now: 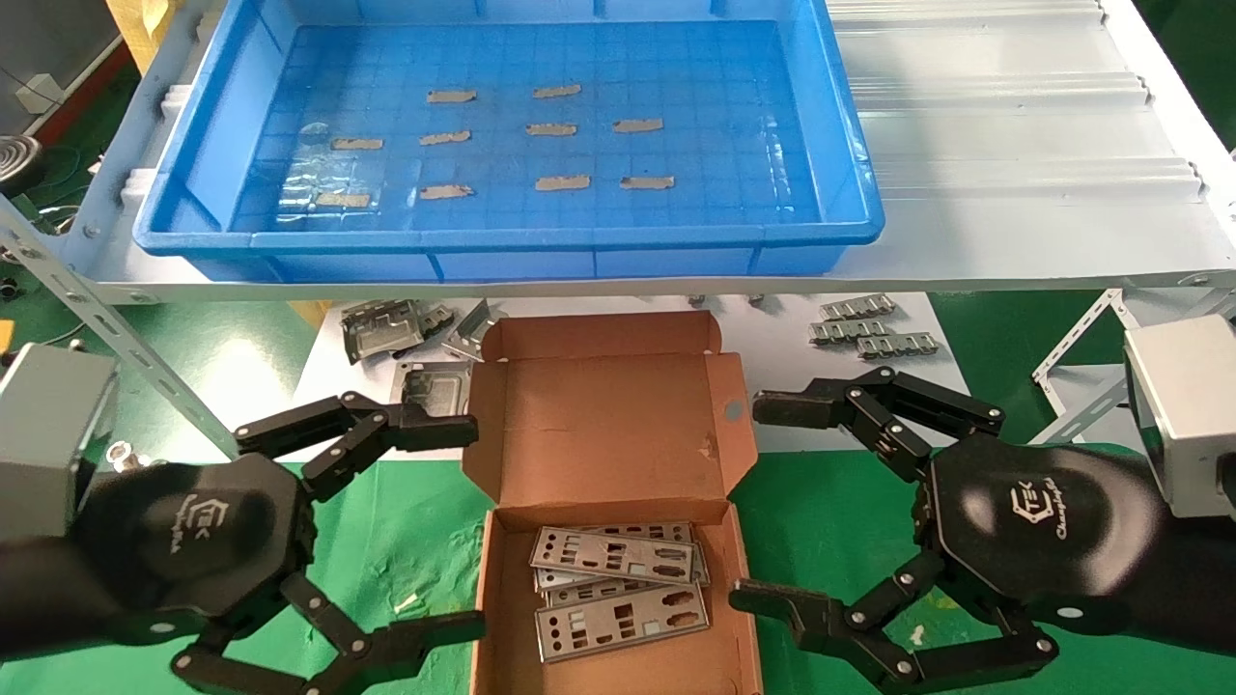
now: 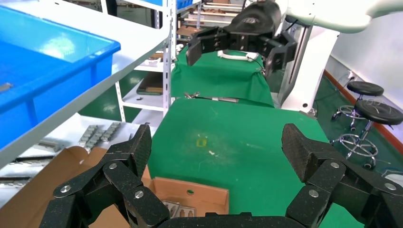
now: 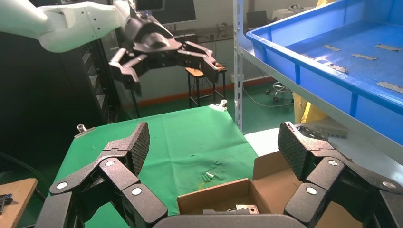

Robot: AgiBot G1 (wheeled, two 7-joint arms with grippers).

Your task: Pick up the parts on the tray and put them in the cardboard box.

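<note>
Both grippers are hanging wide open and empty, left gripper (image 1: 454, 526) and right gripper (image 1: 768, 502) flanking the cardboard box (image 1: 618, 425), parts (image 1: 618, 589) stacked inside, tray (image 1: 850, 174) showing only tape strips (image 1: 550, 130); looks like the final step, nothing left to pick.

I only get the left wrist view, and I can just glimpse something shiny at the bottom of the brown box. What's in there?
Observer: The head view shows several silver parts lying flat and overlapping in the cardboard box, with its lid flap open.
Operator: Are any left in that blue tray?
Observer: I see none. The floor of the tray holds only small tan tape strips.
Operator: And where are the two hands?
Observer: The left gripper and the right gripper sit on either side of the box, fingers open, holding nothing.
</note>
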